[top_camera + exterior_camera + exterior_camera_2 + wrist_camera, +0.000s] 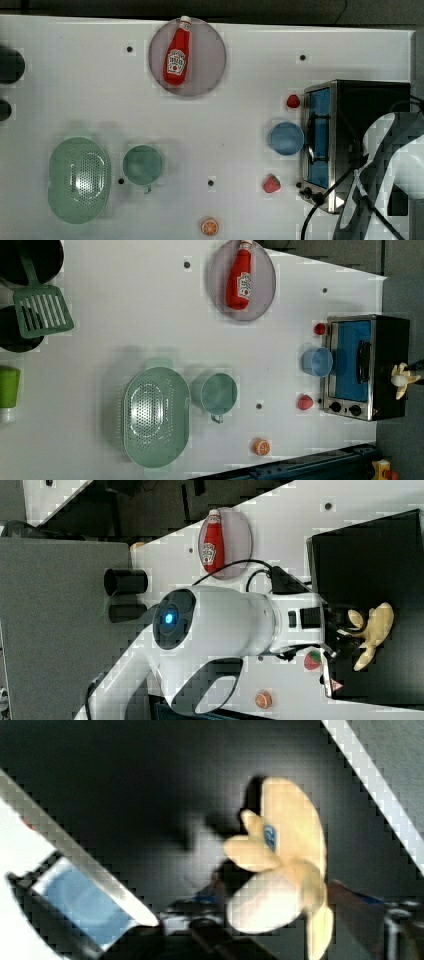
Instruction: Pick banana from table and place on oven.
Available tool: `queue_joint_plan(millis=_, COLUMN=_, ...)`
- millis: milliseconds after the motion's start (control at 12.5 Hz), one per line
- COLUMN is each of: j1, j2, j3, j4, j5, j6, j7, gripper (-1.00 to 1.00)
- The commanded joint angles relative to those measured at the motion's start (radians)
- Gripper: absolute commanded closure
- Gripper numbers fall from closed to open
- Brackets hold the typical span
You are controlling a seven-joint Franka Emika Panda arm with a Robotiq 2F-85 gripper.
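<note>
top view: arm (385,165) reaches over the black top of the oven (370,97) at the top view's right; the tool itself is hidden under the arm body here. surface (240,125) carries a ketchup bottle (177,50) on a round plate (210,75), a blue cup (286,138) and two strawberries (271,184) well away from the tool, out in front of the oven door.

left view: banana (403,380) sits at the far edge of the oven top, lobes splayed. green colander (156,415), green cup (218,393) and orange slice (260,446) lie far off on the surface, no part in this step.

right view: tool (345,632) is right at the banana, dark fingers against the lobes nearest the wrist. banana body lies past the fingertips on the black top. can't tell from this whether the fingers clamp it or have let go.

wrist view: banana fills the space just ahead of the tool, seemingly down on the oven top with a shadow beside it; silver front frame and blue glass door off to one side. jaw gap not readable, so tool state: cannot tell.

step in hand looks like the release on the oven. to do it well: spread the fingers fully before any lift, go straight up so the fingers don't drag a lobe, and watch that the banana, close to the back edge, doesn't get nudged over it.
</note>
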Motion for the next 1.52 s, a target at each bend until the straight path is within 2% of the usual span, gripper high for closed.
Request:
queue_joint_plan(millis=80, j1=0.023, j2=-0.058, j3=0.018, j4=0.042, j5=0.000, j6=0.015, j7=-0.037, gripper=-1.00)
queue_joint_plan(millis=320, j1=0.061, j2=-0.172, j3=0.048, j4=0.072, j5=-0.027, j6=-0.036, j7=-0.036, gripper=-1.00)
queue_joint_plan(millis=480, j1=0.097, j2=-0.263, j3=0.093, j4=0.070, j5=-0.071, j6=-0.152, j7=0.018, gripper=-1.00)
queue_joint_plan(millis=800, j1=0.152, j2=-0.391, j3=0.292, j4=0.063, j5=-0.076, j6=-0.406, j7=0.472, gripper=-1.00)
queue_joint_plan(millis=1120, j1=0.160, j2=-0.409, j3=0.529, j4=0.055, j5=-0.076, j6=-0.403, j7=0.897, gripper=-1.00)
queue_joint_plan(millis=1280, j1=0.160, j2=-0.417, j3=0.576, j4=0.055, j5=-0.074, j6=-0.385, j7=1.011, gripper=-1.00)
queue_joint_plan(millis=1520, j1=0.160, j2=-0.433, j3=0.580, j4=0.055, j5=-0.074, j6=-0.371, j7=1.027, gripper=-1.00)
